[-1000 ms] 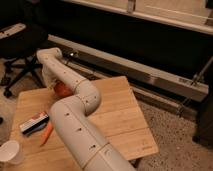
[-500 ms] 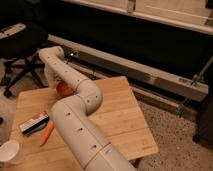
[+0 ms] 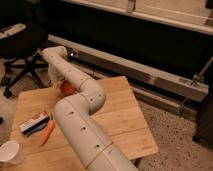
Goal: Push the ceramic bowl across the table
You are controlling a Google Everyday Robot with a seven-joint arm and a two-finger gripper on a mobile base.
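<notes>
The ceramic bowl (image 3: 67,89), small and glossy red-orange, sits near the far left edge of the bamboo table (image 3: 122,117). It is partly hidden behind my white arm, which runs from the bottom of the view up to the far left. My gripper (image 3: 56,80) hangs down from the arm's far end, right beside the bowl on its left. The arm hides most of it.
A long orange carrot (image 3: 47,132), a white and blue packet (image 3: 35,123) and a white paper cup (image 3: 10,151) lie on the table's near left. A black office chair (image 3: 20,45) stands beyond the left side. A metal rail (image 3: 150,75) runs behind the table.
The arm's far end and the bowl have shifted slightly to the right. The carrot, packet and cup have not moved.
</notes>
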